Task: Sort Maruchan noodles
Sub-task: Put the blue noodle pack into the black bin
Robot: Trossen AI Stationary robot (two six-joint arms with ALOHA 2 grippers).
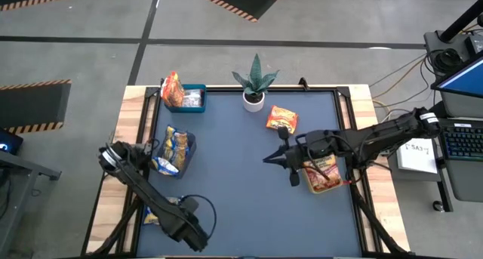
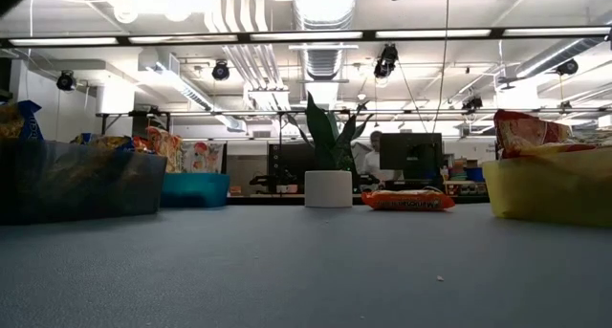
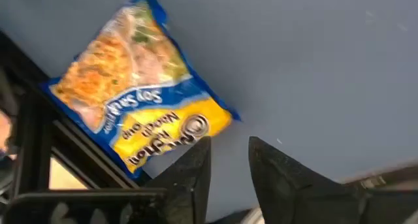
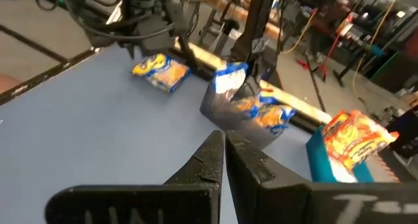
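Observation:
A yellow-and-blue Maruchan packet (image 3: pixel 140 87) lies flat on the blue table near its left edge, also seen from above (image 1: pixel 154 214). My left gripper (image 3: pixel 228 162) points down just beside the packet's yellow end, open by a narrow gap with nothing between its fingers. An orange packet (image 1: pixel 281 119) lies flat on the table near the plant, low in the level view (image 2: pixel 408 201). My right gripper (image 4: pixel 224 145) hangs shut and empty over the middle of the table (image 1: pixel 272 159).
A dark bin (image 1: pixel 175 149) at the left holds yellow-and-blue packets. A teal bin (image 1: pixel 189 98) at the far left holds orange ones. A yellow-green bin (image 1: pixel 324 176) under my right arm holds red ones. A potted plant (image 1: pixel 254 85) stands at the far edge.

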